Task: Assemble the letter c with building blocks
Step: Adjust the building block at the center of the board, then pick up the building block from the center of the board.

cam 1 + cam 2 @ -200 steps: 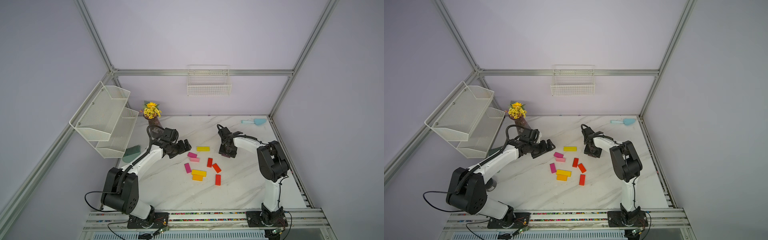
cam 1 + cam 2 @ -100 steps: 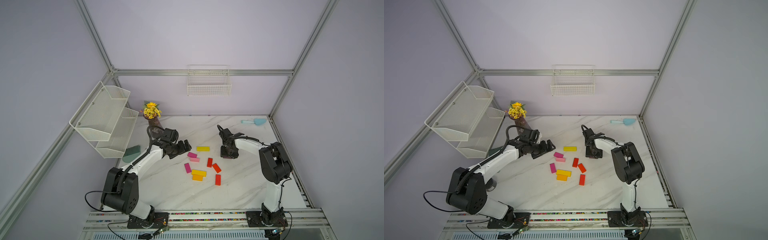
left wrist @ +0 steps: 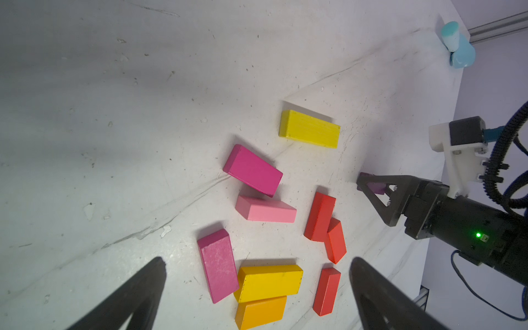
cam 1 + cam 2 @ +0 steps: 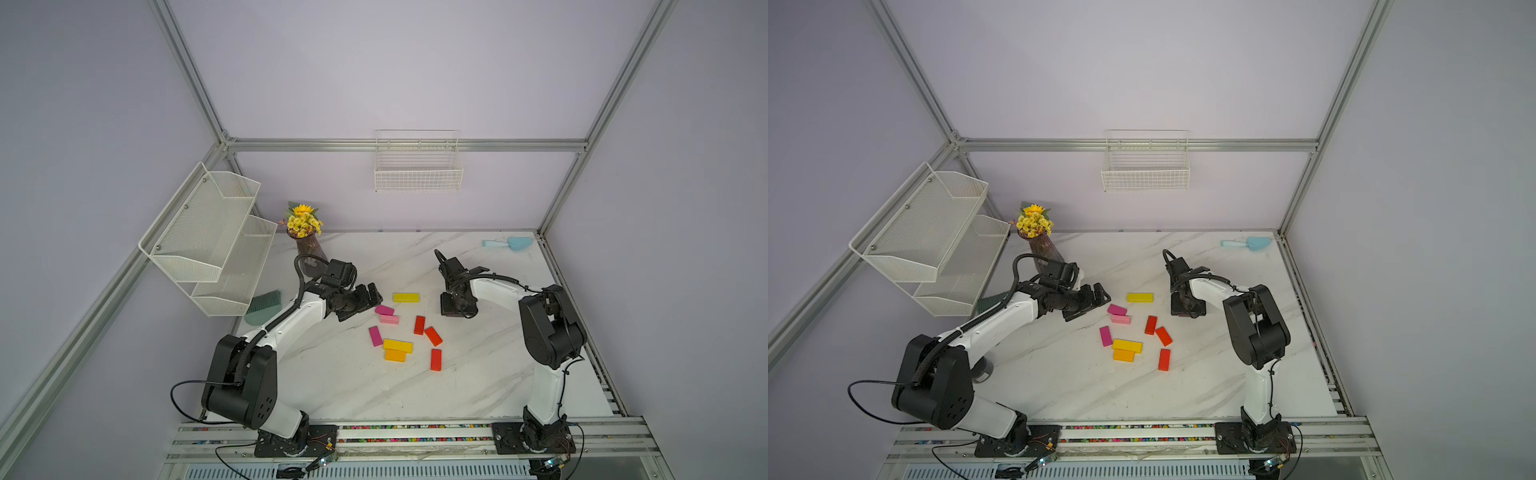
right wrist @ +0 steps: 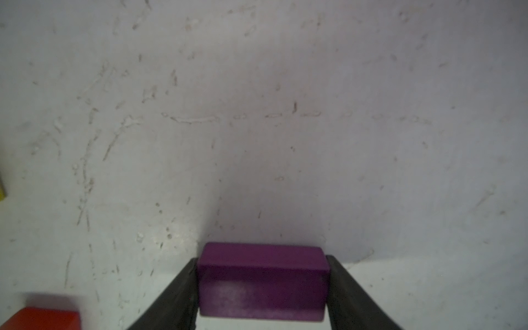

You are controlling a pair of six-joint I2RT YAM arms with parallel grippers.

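Building blocks lie scattered mid-table in both top views: a yellow block (image 4: 406, 297) at the back, a magenta block (image 4: 384, 310) touching a light pink block (image 4: 389, 319), another magenta block (image 4: 375, 336), a yellow block (image 4: 397, 345) against an orange block (image 4: 395, 355), and three red blocks (image 4: 419, 324). My left gripper (image 4: 372, 301) hovers wide open just left of them, nothing between its fingers (image 3: 148, 285). My right gripper (image 4: 455, 311) points down at the table right of the group. Its fingers press both ends of a dark purple block (image 5: 262, 280) resting on the marble.
A light blue scoop (image 4: 509, 243) lies at the back right corner. A vase of yellow flowers (image 4: 305, 232) stands behind the left arm, with a white mesh shelf (image 4: 216, 237) and a green object (image 4: 264, 307) at the left. A wire basket (image 4: 417, 166) hangs on the back wall.
My right gripper has shifted slightly rightward. The left arm and the scattered blocks have not moved.
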